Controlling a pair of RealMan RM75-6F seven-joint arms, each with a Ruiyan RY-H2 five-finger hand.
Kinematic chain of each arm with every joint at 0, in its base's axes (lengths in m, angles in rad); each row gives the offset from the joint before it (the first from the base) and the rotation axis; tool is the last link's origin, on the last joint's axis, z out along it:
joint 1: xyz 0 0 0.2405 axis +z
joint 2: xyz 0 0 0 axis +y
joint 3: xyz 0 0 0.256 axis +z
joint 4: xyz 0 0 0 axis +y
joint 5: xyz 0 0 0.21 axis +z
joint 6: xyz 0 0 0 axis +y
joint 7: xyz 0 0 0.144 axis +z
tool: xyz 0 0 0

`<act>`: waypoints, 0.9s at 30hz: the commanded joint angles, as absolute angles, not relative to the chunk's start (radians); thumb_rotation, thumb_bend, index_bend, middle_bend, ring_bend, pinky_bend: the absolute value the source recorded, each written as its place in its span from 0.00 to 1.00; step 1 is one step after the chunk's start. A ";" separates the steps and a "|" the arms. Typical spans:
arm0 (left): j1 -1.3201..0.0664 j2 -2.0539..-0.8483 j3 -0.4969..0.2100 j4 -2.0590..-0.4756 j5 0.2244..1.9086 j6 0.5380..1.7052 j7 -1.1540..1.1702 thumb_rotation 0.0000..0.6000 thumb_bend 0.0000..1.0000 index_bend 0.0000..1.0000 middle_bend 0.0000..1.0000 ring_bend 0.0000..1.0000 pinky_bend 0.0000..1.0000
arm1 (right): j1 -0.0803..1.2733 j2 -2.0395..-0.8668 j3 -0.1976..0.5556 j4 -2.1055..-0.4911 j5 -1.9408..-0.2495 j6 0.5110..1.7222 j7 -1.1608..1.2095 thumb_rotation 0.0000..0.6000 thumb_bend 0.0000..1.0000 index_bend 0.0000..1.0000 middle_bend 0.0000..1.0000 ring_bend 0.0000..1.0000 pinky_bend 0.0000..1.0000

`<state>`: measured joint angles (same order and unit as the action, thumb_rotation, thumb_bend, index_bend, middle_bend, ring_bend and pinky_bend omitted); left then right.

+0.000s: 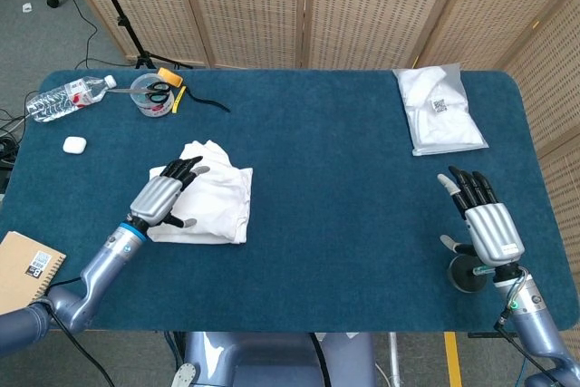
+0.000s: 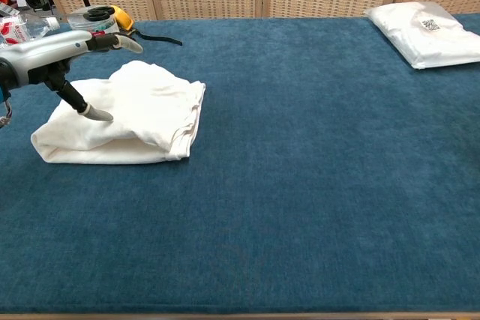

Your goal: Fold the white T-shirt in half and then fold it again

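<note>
A wide stretch of the blue desk (image 1: 344, 197) is lying bare through the middle, between the folded white T-shirt (image 1: 213, 197) on the left and the bagged white garment (image 1: 439, 111) at the far right corner, giving a robot hand open passage there. The left robot hand (image 1: 161, 197) is hovering with fingers spread over the T-shirt's left edge, blocking that side. Along the far left edge a water bottle (image 1: 65, 97), a round tub holding scissors (image 1: 152, 92), a black cord (image 1: 207, 100) and a small white case (image 1: 74, 144) are crowding the corner. A notebook (image 1: 25, 269) is occupying the near left edge. The right robot hand (image 1: 485, 219) is standing open near the right edge, beside a small round base (image 1: 467, 276).
</note>
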<state>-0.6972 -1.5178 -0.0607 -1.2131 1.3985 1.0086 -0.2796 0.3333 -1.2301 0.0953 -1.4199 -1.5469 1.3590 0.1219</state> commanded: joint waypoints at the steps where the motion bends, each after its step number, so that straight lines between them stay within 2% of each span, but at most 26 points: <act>1: -0.692 -1.583 -0.073 -1.145 1.404 1.036 -0.241 1.00 0.15 0.00 0.00 0.00 0.00 | 0.333 -1.229 0.096 -1.420 -1.547 1.360 0.123 1.00 0.16 0.00 0.00 0.00 0.00; 7: -0.688 -1.657 -0.072 -1.045 1.420 1.055 -0.199 1.00 0.15 0.00 0.00 0.00 0.00 | 0.333 -1.226 0.098 -1.419 -1.544 1.360 0.132 1.00 0.16 0.00 0.00 0.00 0.00; 16: -0.660 -1.622 -0.021 -1.117 1.480 1.066 -0.270 1.00 0.16 0.00 0.00 0.00 0.00 | 0.334 -1.226 0.098 -1.413 -1.541 1.355 0.137 1.00 0.16 0.00 0.00 0.00 0.00; 27: -0.642 -1.602 -0.012 -1.148 1.482 1.049 -0.272 1.00 0.16 0.00 0.00 0.00 0.00 | 0.334 -1.227 0.097 -1.415 -1.543 1.355 0.132 1.00 0.16 0.00 0.00 0.00 0.00</act>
<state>-0.6439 -1.6065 -0.0139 -1.1426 1.4794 1.0530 -0.2624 0.3339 -1.2273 0.0972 -1.4148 -1.5428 1.3555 0.1318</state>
